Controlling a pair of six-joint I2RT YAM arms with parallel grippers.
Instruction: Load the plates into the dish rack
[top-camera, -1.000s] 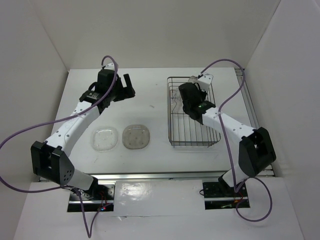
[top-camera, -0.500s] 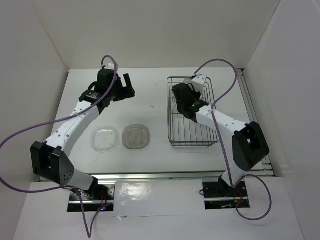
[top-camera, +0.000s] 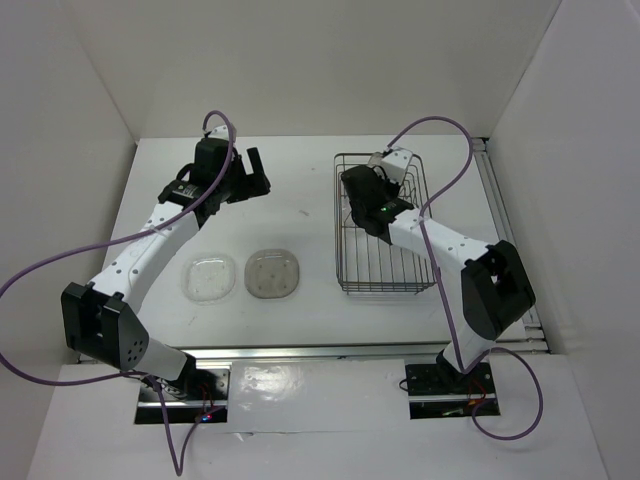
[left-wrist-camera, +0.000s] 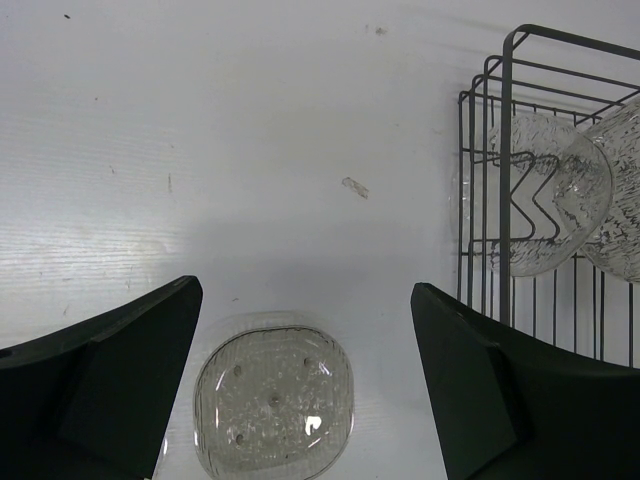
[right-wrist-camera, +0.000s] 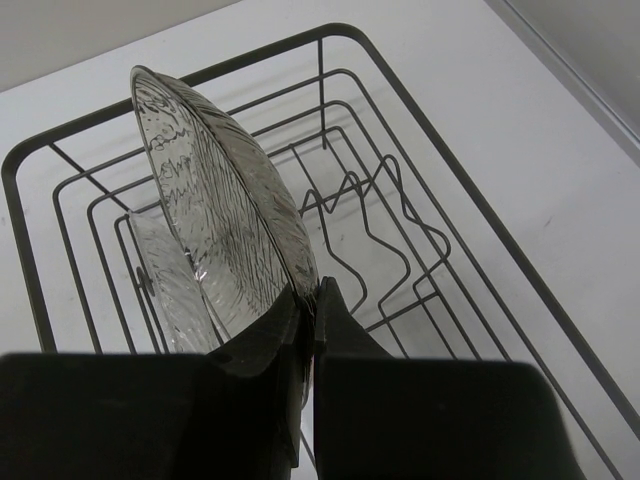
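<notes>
right gripper (right-wrist-camera: 308, 300) pinched tight on a smoky plate (right-wrist-camera: 215, 190), held on edge inside the dish rack (left-wrist-camera: 505, 150), clear plate (right-wrist-camera: 165, 290) standing just beside it, left gripper (left-wrist-camera: 305, 300) wide open and empty left of the rack, second clear plate (top-camera: 209, 276) and second smoky plate (top-camera: 273, 272) lying flat left of the rack too

No legible text or markings.

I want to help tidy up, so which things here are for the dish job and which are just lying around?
For the job:
- gripped smoky plate, in the right gripper
- racked clear plate, in the dish rack
- loose clear plate
- loose smoky plate
- open left gripper

Just there:
- purple cables
- small fleck on the table
</notes>
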